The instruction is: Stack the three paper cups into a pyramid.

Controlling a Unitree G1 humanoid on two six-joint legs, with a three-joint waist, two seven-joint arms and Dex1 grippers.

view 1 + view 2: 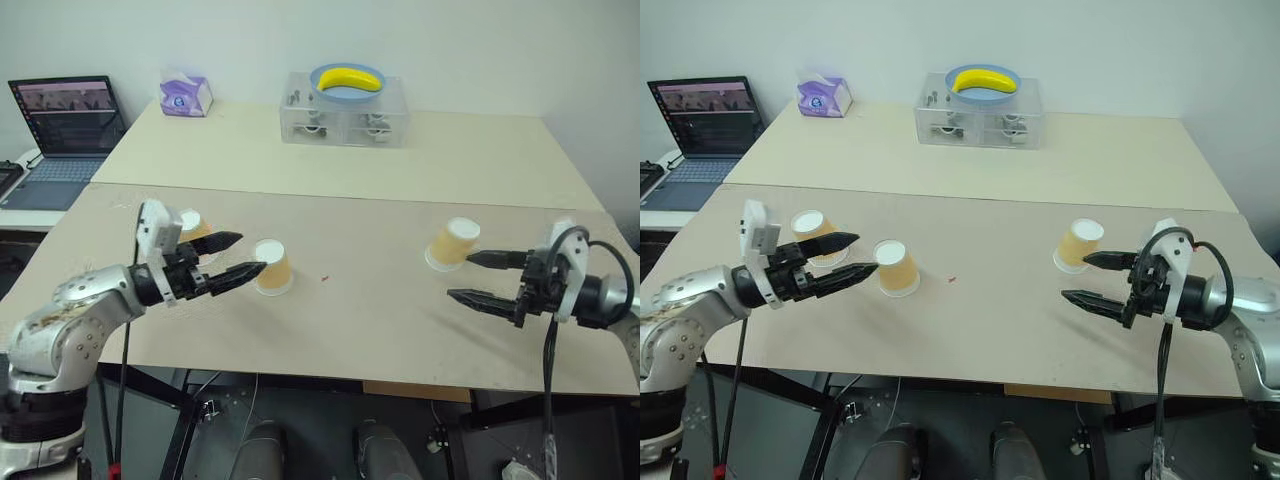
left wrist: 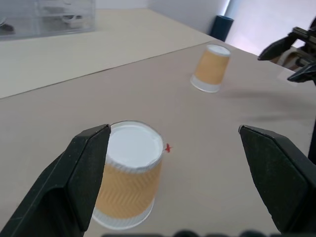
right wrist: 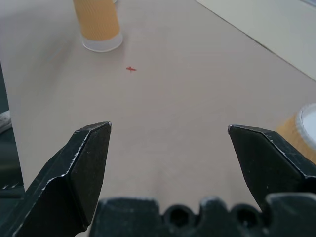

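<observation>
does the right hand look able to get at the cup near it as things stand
Probably yes. The right hand is open and empty, hanging just beside the cup, which stands upside down and alone on the table, with nothing between them.

— Any lettering to read out on this table (image 1: 400, 330)?

— Nothing legible. The tissue box (image 1: 186, 96) at the far left carries a round blue emblem on its purple side, but the print cannot be made out.

— The laptop (image 1: 66, 125)?

— Screen lit, a pinkish band over dark rows, too small to read.

— Cups?

— The paper cups (image 2: 129, 181) show a faint zigzag pattern, no words. A small red cross mark (image 2: 168, 147) sits on the tabletop just beside the nearest one. That's the only sign.
</observation>
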